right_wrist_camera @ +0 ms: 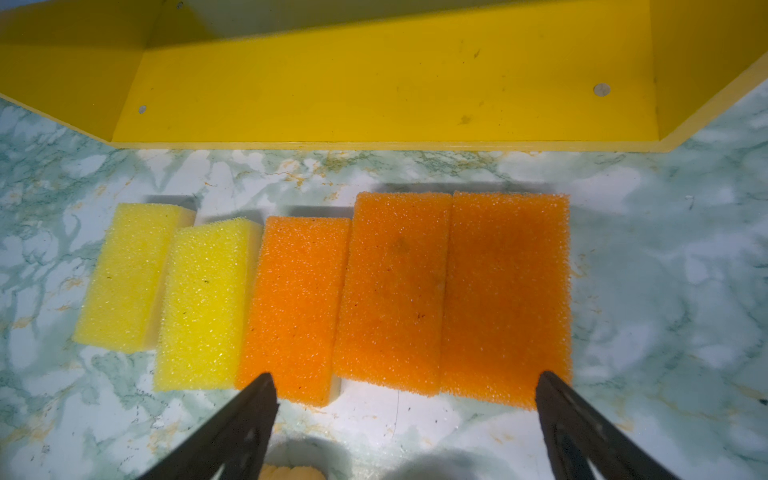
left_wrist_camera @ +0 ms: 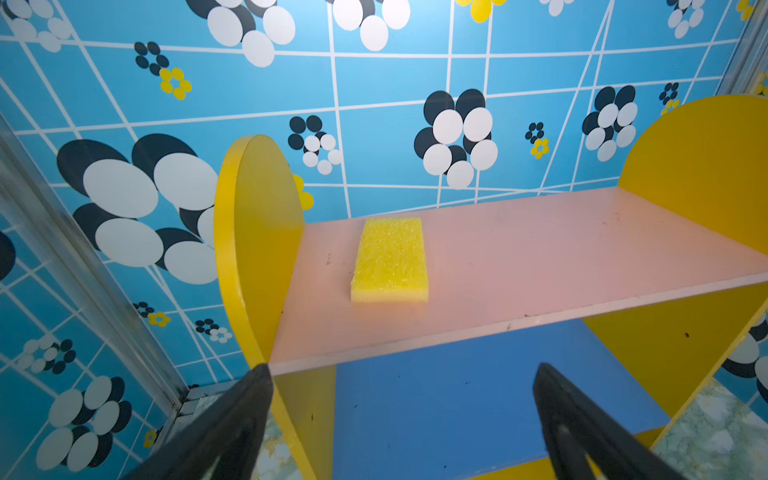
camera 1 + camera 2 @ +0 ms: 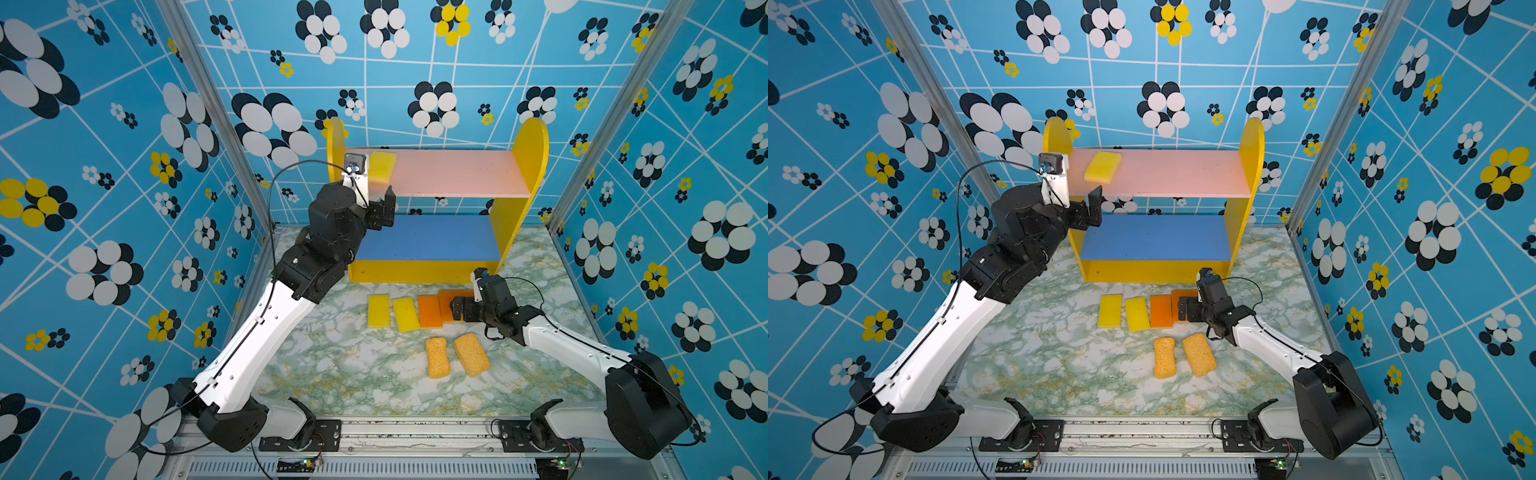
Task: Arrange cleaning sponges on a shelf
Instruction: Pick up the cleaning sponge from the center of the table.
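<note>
While my left claw (image 2: 401, 415) stands spread wide and holds nothing, just in front of the shelf's (image 3: 528, 166) pink upper board (image 2: 540, 257), one yellow sponge (image 2: 390, 259) lies flat on that board near the shelf's left side panel (image 2: 257, 232). My claw is apart from that sponge, with the board's front edge between them. The blue lower board (image 3: 428, 239) of the shelf carries no sponge.

My right claw (image 1: 405, 419) is spread wide too, gripping nothing, and hangs low over the desk (image 3: 332, 365) just in front of the shelf's yellow base front (image 1: 374, 95). Below it runs a row of flat sponges, parallel to the base front: two yellow sponges (image 1: 129, 278) (image 1: 205, 307) toward the shelf's left end, then three orange sponges (image 1: 295, 307) (image 1: 395, 291) (image 1: 507, 295) toward its right end. The two orange ones farthest right lie touching edge to edge. In both top views my right claw covers part of them, and I cannot tell whether my fingertips (image 1: 257, 399) touch the foam.

Farther from the shelf than that row, two thicker tan-orange sponges (image 3: 438, 357) (image 3: 471, 354) lie side by side on the desk, close together and slightly splayed, well apart from both claws.
</note>
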Available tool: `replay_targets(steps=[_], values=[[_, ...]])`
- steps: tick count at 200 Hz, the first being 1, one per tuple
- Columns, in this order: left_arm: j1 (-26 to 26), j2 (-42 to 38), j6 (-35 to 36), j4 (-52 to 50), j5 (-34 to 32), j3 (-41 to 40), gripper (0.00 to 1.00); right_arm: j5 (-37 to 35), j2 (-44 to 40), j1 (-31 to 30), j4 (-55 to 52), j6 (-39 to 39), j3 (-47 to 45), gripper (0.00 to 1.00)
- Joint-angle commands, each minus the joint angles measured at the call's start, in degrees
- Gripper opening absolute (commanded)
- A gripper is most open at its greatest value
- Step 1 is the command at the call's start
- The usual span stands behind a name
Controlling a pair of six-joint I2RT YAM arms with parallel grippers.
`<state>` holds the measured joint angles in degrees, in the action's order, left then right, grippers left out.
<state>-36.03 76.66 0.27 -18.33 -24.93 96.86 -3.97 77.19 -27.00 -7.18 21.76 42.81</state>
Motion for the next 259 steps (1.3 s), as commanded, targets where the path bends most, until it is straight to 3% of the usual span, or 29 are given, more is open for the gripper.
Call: replay_targets(steps=[1, 30, 99, 128, 259], values=[[-0.36, -4.95, -2.57, 0.15, -0.85, -7.37, 0.99, -0.22, -1.0, -0.49, -2.25, 0.9, 1.44, 0.99], [-0.33, -9.31, -8.3, -4.02, -2.6, -16.49, 0.99, -0.72, -0.99, -0.51, -2.35, 1.7, 2.1, 0.99], [-0.36, -10.19, -30.54, -9.31, 2.83, -34.27, 0.99, -2.44, 0.24, -0.5, -5.34, 1.7, 4.29, 0.99], [-0.39, -8.68, -32.79, -7.74, 9.36, -39.19, 0.99, -2.95, 0.24, -0.46, -6.28, 1.97, 4.77, 0.99], [-1.01, 7.27, -35.41, -4.24, 17.41, -42.94, 0.99, -1.08, 3.4, -0.5, -7.04, 4.43, 6.53, 0.99]])
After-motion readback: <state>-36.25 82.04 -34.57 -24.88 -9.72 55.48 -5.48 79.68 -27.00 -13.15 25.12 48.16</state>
